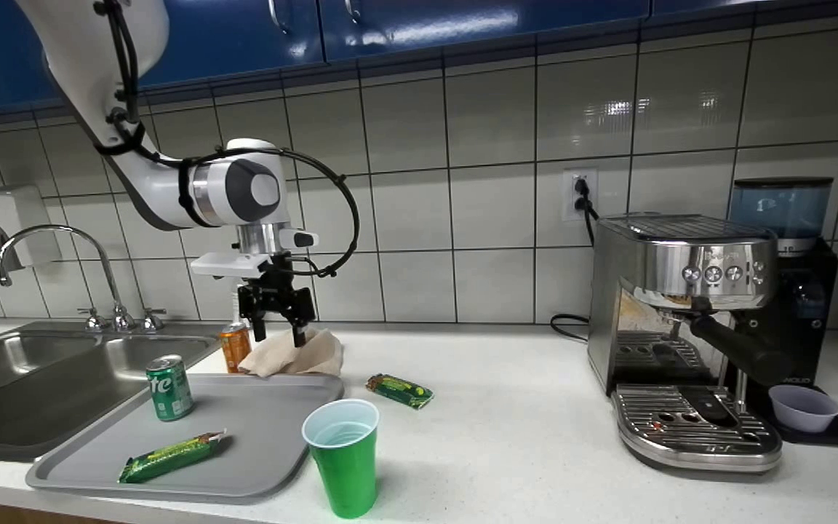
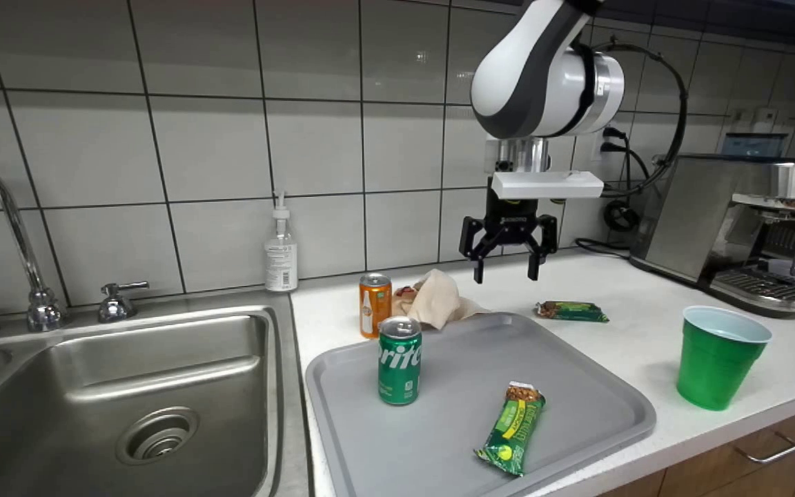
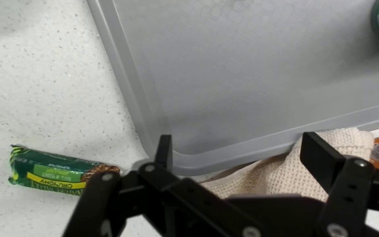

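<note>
Far L in an exterior view: double stainless sink (image 1: 41,400) w/ a chrome faucet (image 1: 123,319) at the back and a white wall dispenser (image 1: 30,207) behind it. Clear pump bottle (image 2: 281,259) stands by the sink's back corner. Next over, a gray tray (image 1: 259,429) lies flat on the white counter (image 1: 506,437) beside the sink. Green Sprite can (image 1: 169,388) stands upright on it, sink side, and a wrapped granola bar (image 1: 172,457) lies on it closer to the front edge. Orange can (image 1: 234,348) is upright on the counter behind the tray. Just beside that is the beige cloth (image 1: 302,355), bunched up against the tray's back rim; in the wrist view a bit of it overlaps the rim. Can't tell if it touches that can tbh. The gripper (image 1: 279,339) hangs over that area pointing down, jaws spread wide w/ a big gap b/w them, and it's apart from the cloth AFAICT. Then a green cup (image 1: 346,462), pale inside, stands upright near the tray's front R corner. R of that and back, a 2nd granola bar (image 1: 399,391) lies flat on the counter. Further R, a wall outlet (image 1: 570,207) w/ a black plug (image 1: 581,189), then an espresso machine (image 1: 681,255) well apart from the tray, a coffee grinder (image 1: 812,306) just beside it and a small lavender bowl (image 1: 803,409) at the grinder's base.
</note>
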You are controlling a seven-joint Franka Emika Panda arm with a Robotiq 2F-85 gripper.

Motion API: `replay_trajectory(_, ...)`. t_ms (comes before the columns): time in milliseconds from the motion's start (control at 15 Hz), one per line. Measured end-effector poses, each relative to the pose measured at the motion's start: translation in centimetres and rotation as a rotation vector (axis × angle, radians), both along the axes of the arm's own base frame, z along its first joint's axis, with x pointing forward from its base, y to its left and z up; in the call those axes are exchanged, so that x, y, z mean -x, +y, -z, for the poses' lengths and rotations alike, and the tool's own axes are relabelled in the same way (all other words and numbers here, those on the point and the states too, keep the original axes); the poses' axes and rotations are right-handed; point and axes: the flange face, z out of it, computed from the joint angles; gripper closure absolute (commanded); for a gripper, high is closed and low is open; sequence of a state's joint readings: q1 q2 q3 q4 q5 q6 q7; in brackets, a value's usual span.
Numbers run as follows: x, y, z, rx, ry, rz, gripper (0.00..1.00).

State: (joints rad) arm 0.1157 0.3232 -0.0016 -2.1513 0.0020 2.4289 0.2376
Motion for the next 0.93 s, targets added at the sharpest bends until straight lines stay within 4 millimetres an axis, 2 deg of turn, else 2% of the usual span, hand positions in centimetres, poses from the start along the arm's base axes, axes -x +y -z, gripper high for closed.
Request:
replay_trajectory(400, -0.2, -2.7, 1.2, 0.013, 0.018, 0.078, 0.0)
replay_trajectory(933, -0.3, -3.0, 1.4, 0.014, 0.02, 0.087, 0.0)
